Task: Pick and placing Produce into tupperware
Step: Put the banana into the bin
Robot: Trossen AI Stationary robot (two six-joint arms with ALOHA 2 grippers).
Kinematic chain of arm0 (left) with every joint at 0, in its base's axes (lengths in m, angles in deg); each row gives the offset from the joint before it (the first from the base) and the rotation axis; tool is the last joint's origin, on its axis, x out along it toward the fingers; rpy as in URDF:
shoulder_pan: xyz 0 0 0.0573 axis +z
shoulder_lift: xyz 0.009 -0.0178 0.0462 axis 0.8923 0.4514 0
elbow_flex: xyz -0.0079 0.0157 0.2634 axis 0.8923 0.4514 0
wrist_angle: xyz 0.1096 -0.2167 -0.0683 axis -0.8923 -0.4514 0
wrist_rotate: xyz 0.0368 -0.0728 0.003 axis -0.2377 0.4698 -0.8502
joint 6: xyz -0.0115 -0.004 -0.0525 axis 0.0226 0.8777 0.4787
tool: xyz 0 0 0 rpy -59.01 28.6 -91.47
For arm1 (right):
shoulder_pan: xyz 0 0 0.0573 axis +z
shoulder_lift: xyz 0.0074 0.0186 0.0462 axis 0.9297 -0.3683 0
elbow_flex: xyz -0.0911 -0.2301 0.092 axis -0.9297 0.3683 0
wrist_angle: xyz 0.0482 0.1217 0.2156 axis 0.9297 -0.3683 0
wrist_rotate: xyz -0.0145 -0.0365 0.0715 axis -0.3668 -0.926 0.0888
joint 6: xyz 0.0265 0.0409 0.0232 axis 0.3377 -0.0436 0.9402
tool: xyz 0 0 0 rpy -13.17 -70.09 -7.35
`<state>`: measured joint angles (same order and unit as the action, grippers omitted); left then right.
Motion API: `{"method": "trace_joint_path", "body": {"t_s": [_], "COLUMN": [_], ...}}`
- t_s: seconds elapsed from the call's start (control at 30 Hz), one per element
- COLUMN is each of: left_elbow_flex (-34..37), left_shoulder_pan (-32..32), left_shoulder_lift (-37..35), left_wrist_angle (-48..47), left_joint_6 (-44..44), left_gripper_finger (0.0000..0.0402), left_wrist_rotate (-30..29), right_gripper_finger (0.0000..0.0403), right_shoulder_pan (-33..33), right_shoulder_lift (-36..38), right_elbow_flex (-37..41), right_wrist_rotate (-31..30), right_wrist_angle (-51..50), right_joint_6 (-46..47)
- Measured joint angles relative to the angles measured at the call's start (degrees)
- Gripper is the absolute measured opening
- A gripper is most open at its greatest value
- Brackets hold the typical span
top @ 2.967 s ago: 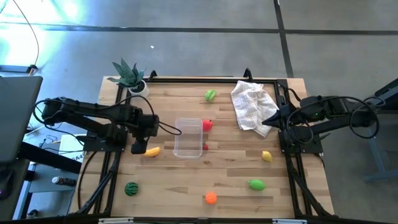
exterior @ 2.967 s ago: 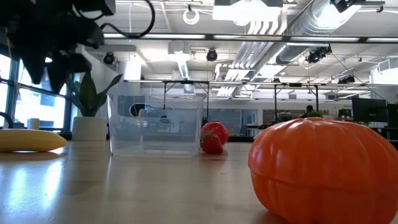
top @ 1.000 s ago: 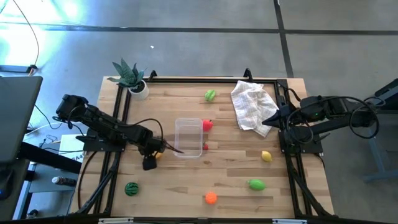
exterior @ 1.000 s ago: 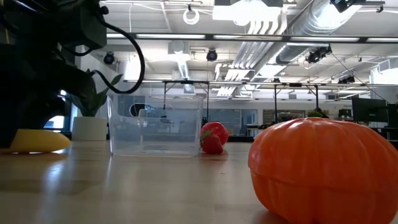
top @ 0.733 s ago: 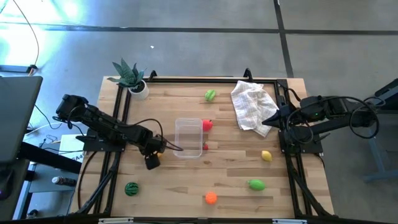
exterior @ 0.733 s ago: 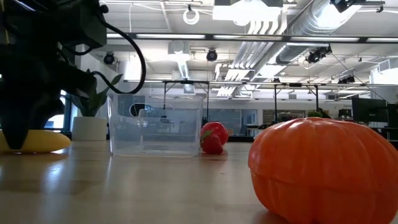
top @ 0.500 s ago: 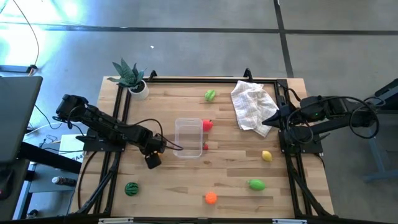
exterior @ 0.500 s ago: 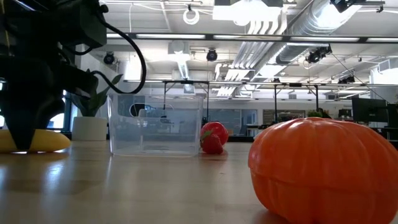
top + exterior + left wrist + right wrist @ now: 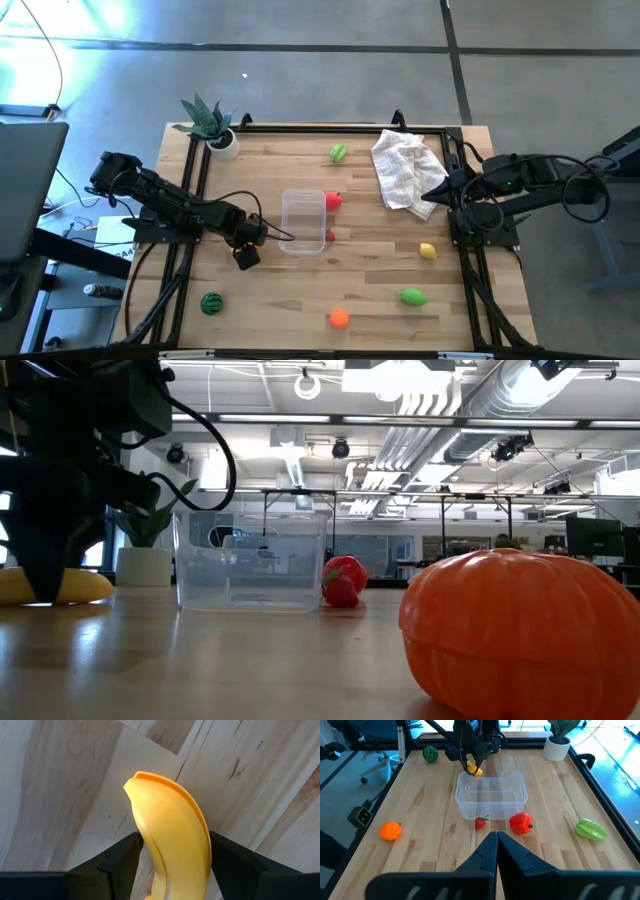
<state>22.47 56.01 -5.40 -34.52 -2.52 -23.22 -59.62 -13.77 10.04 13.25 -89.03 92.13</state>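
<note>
The yellow banana [image 9: 172,835] lies flat on the table just left of the clear tupperware [image 9: 303,221]. My left gripper [image 9: 246,255] stands over it with a finger on each side, and hides most of it in the high view. In the low view the banana [image 9: 80,586] shows behind the dark fingers. My right gripper [image 9: 496,842] is shut and waits at the table's right edge by the cloth. A red piece [image 9: 333,200] and a small red one [image 9: 330,236] sit just right of the tub. My left gripper straddles the banana's middle [image 9: 200,851] with its two fingers, one on each long side. The fingers [image 9: 122,856] come from above, pointing down, and lie across the banana. The banana's underside rests on the table, and its free end [image 9: 137,782] sticks out past the fingers.
Watermelon [image 9: 211,303], orange [image 9: 340,318], a light green piece [image 9: 412,296] and lemon [image 9: 428,251] lie toward the near edge. Another green piece [image 9: 339,153] and a crumpled cloth [image 9: 405,170] lie at the far side. A potted plant [image 9: 210,125] stands at the far left corner.
My left gripper has shifted a little toward the tub and settled lower over the banana. The banana has stayed where it was on the table. The right arm has kept still.
</note>
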Motion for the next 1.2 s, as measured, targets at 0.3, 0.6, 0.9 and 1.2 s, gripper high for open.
{"method": "trace_joint_path", "body": {"t_s": [0.3,0.6,0.9,1.2], "left_elbow_flex": [0.02,0.07,0.09,0.03], "left_shoulder_pan": [0.02,0.04,0.02,0.02], "left_shoulder_lift": [0.00,-0.03,0.00,0.00], "left_wrist_angle": [-0.04,0.10,0.63,1.28], "left_joint_6": [0.24,0.26,0.20,-1.71], "left_gripper_finger": [0.0201,0.0141,0.0163,0.0165], "left_wrist_rotate": [-0.93,-1.44,-1.75,-1.95], "right_gripper_finger": [0.0000,0.0000,0.0000,0.0000], "right_shoulder_pan": [0.00,0.00,0.00,-0.02], "right_shoulder_lift": [0.02,0.00,0.00,0.02], "right_elbow_flex": [0.00,0.00,0.00,0.00], "right_wrist_rotate": [0.00,0.00,0.00,0.00], "right_wrist_angle": [0.00,0.00,0.00,0.00], "right_joint_6": [-0.01,0.00,0.00,0.00]}}
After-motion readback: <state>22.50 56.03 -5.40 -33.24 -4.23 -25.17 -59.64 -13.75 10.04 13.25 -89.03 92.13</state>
